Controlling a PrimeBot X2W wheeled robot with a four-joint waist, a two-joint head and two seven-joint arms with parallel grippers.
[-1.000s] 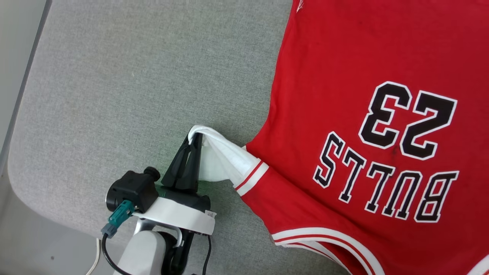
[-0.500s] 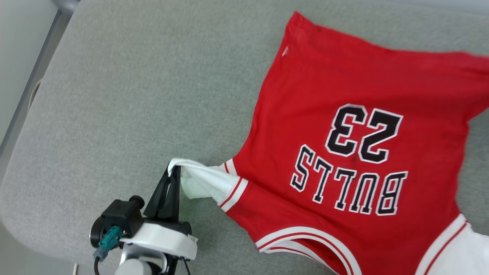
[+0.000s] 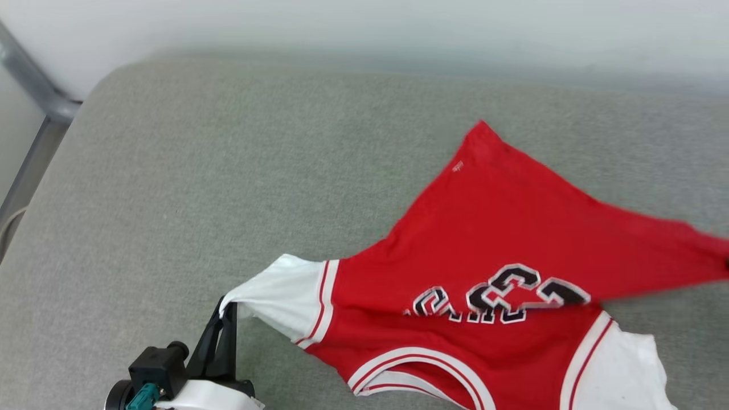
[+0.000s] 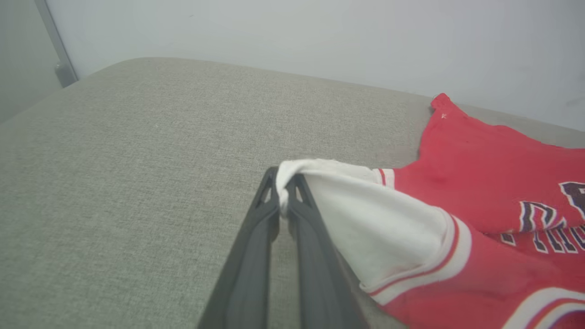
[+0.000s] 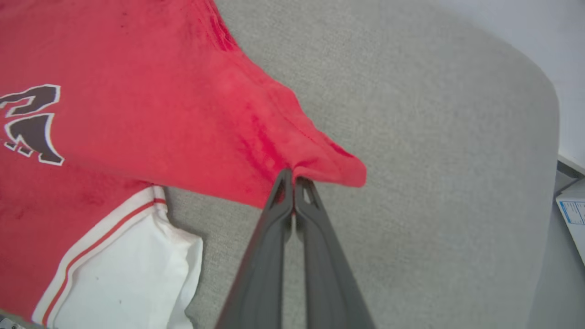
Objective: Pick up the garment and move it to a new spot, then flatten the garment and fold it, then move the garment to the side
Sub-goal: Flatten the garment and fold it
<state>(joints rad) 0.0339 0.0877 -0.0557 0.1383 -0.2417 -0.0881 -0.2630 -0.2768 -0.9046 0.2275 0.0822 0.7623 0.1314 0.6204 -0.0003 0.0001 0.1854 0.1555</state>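
**Left gripper** (image 3: 228,310): at the lower left of the head view. Its two dark fingers are pressed together on the cuff of the near sleeve (image 3: 285,299) of the garment (image 3: 490,228). In the left wrist view the white fabric is bunched over and between the fingertips. The near sleeve is drawn taut from the fingertips toward the red body, to the right in the frame.

**Garment:** it lies on the grey cushion (image 3: 199,171), from the lower centre to the right edge of the head view.
- The striped neckline sits at the bottom edge, centre.
- The second sleeve (image 3: 618,370) lies flat at the lower right.
- The black, white-outlined print faces up at centre right. It is creased and a red fold crosses it, so the characters cannot be read in full.
- Above the print, the red body narrows to a pointed hem corner at upper centre right.

**Right gripper** (image 5: 292,176): in the right wrist view its fingers rise from the bottom centre. They are closed on a red edge of the garment with no visible gap. The fabric is drawn into a peak at the tips.

**Background:** past the cushion's rounded far edge stands a pale wall (image 3: 342,23). A metal post (image 3: 34,85) is at the upper left. A white box (image 5: 573,214) is at the right edge of the right wrist view.
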